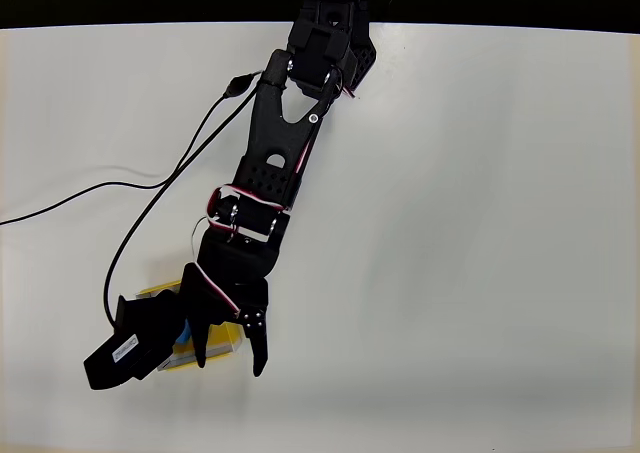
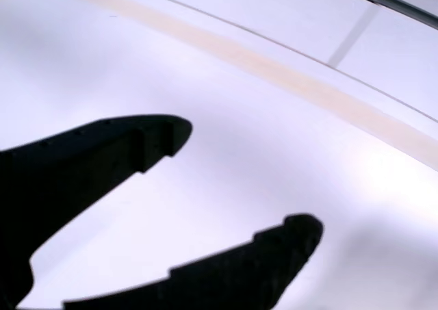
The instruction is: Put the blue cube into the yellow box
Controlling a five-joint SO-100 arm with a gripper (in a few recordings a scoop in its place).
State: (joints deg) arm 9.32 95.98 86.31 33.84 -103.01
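White tabletop [image 1: 480, 223] spreads around the yellow box [image 1: 225, 338]; my gripper [image 1: 230, 361] hangs over it, fingers apart, blue cube [image 1: 184, 331] inside the box.

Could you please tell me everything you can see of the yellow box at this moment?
In the overhead view, the yellow box sits on the white table near the lower left, mostly covered by the black gripper above it. Only yellow strips and a pale rim edge show. A bit of the blue cube shows within its outline. The gripper is not touching the box.
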